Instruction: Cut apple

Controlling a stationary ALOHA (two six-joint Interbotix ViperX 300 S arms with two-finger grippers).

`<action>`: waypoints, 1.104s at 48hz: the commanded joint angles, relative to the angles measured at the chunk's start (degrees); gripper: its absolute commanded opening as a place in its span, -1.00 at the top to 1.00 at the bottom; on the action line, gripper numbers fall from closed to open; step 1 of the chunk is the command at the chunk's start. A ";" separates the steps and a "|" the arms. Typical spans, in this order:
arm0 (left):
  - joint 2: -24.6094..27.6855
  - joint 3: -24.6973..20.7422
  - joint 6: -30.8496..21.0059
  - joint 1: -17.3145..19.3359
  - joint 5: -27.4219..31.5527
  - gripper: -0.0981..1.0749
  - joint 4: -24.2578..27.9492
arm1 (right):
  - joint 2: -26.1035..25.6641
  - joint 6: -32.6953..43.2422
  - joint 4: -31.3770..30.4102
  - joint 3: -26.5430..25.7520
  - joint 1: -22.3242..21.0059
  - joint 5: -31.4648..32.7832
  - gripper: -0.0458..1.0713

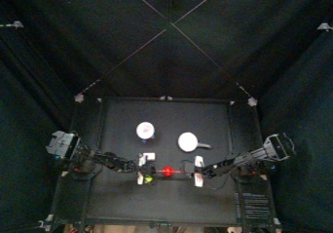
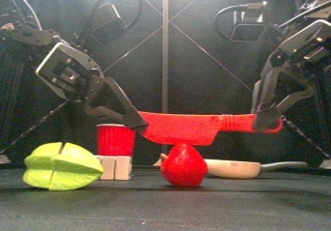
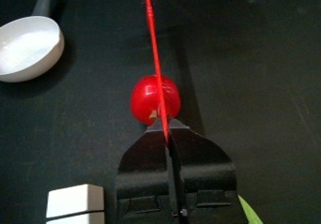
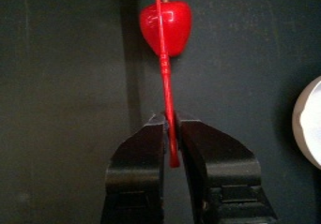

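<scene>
Red plastic makes up the knife, and both grippers hold it at once above the table. The left gripper is closed on the blade end, and the right gripper is closed on the handle end, so the knife lies level between the two arms. The apple stands on the table directly under the blade, near the middle of the table. From the front view the lower edge of the blade seems to touch the top of the apple, but I cannot tell whether it presses in. In both wrist views the thin blade runs straight across the middle of the apple. A yellow-green fruit lies to the left of the apple, and a small red cup stands behind the white blocks between them. A white pan lies behind and to the right of the apple. The pan and the cup are farther back on the table.
</scene>
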 commanded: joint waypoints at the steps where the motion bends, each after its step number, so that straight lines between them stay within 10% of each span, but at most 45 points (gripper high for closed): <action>1: 0.00 0.00 0.09 0.00 0.44 0.58 -0.09 | -0.26 0.00 0.09 -0.44 -0.26 0.18 0.02; 35: -1.67 -0.70 0.26 0.26 -0.26 0.59 1.14 | -0.35 -0.26 -1.67 -2.37 -1.32 2.02 0.02; 53: -2.81 -2.64 0.18 6.42 -0.44 0.59 8.09 | -3.69 0.09 -1.49 -1.32 -1.32 4.13 0.02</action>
